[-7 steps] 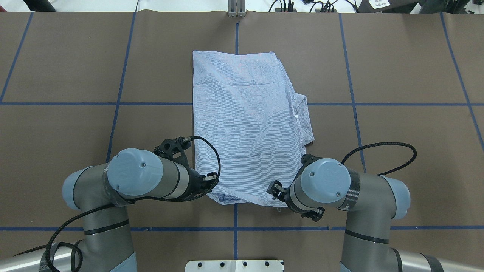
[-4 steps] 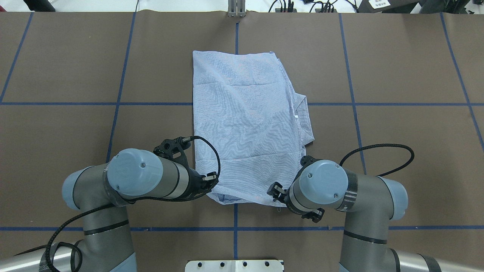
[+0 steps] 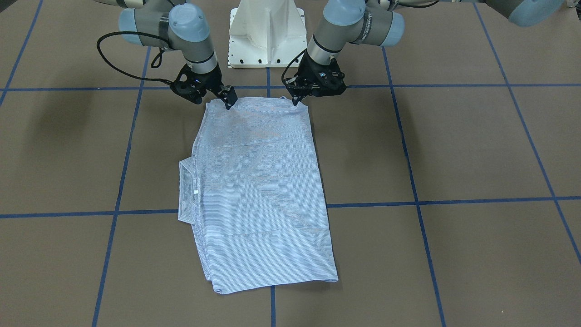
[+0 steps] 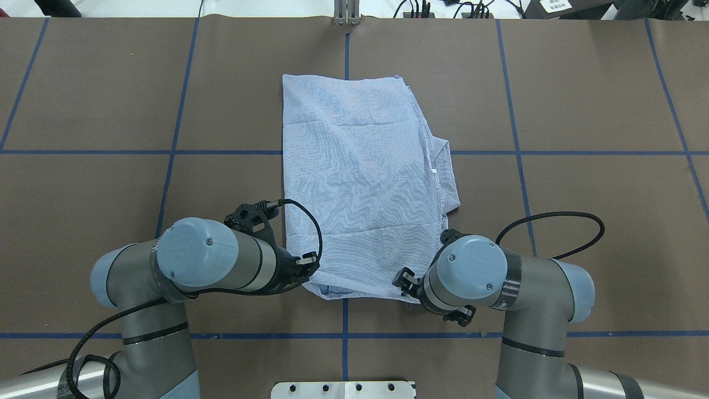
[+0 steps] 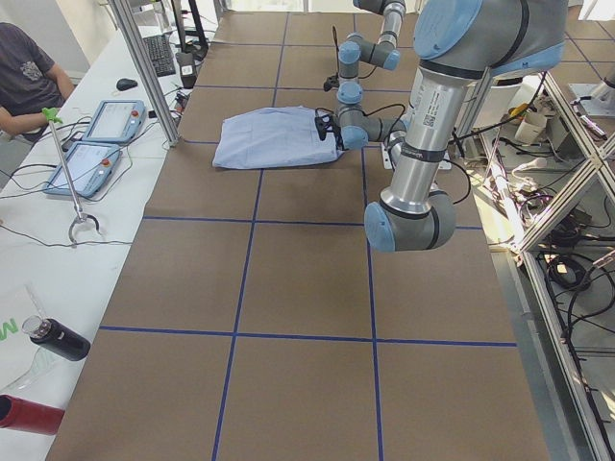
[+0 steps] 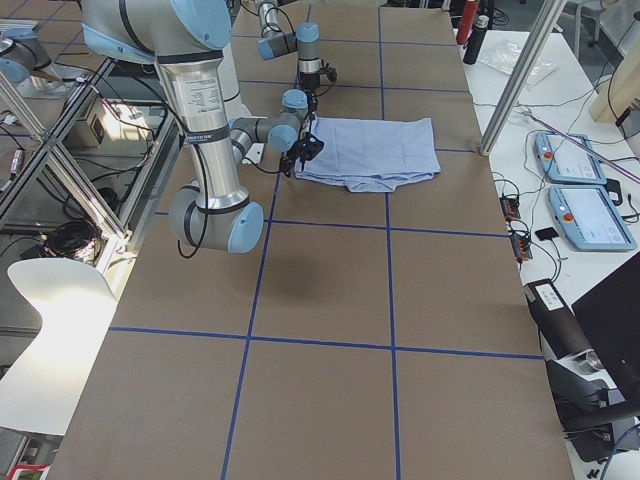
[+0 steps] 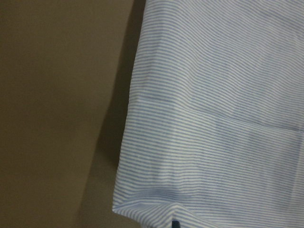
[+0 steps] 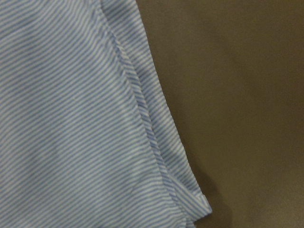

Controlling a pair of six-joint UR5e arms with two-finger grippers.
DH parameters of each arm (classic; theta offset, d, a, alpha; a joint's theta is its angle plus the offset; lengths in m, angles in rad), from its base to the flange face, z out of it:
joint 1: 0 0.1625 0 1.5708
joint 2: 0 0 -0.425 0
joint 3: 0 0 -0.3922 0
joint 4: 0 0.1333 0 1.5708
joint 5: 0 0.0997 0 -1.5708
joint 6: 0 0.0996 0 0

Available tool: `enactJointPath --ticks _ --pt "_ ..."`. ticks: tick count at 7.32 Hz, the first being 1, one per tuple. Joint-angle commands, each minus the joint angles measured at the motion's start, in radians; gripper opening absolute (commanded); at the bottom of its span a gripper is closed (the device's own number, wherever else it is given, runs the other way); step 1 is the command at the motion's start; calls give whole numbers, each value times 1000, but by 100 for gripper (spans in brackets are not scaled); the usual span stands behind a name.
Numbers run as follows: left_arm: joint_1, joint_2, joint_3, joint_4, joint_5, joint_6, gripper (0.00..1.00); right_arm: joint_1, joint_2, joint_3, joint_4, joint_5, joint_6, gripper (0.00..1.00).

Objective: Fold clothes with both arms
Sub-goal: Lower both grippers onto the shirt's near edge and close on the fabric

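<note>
Lying folded on table (image 4: 111, 111): striped shirt (image 4: 360, 183).

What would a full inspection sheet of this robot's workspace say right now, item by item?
Surface: brown mat marked with a blue tape grid, lying flat.
Job's things: one light blue striped shirt, folded into a long rectangle, collar sticking out on the robot's right.
Clutter: nothing seen on the mat.
Grippers: left gripper and right gripper each sit at a near corner of the shirt; the left is shut; whether the right is open or shut cannot be told.
Cables: left arm's cable and right arm's cable loop beside the wrists.
Surroundings: side bench with tablets, keyboard, dark bottle; a seated person.
</note>
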Motion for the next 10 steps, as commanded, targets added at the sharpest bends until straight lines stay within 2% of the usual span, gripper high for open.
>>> enactJointPath --ticks 1,3,4,5,8,10 --pt "-1 1 1 2 0 0 0 2 2 -1 0 0 0 83" --pt "-1 -1 -1 21 0 0 0 3 3 1 2 0 0 56" --pt "-1 -1 1 21 0 0 0 9 3 1 5 2 -2 52" --pt "-1 -1 1 23 0 0 0 12 15 1 0 2 -2 41" --pt "-1 -1 1 23 0 0 0 35 26 1 0 6 -3 1" --pt "-1 -1 1 23 0 0 0 51 34 1 -3 8 -2 0"
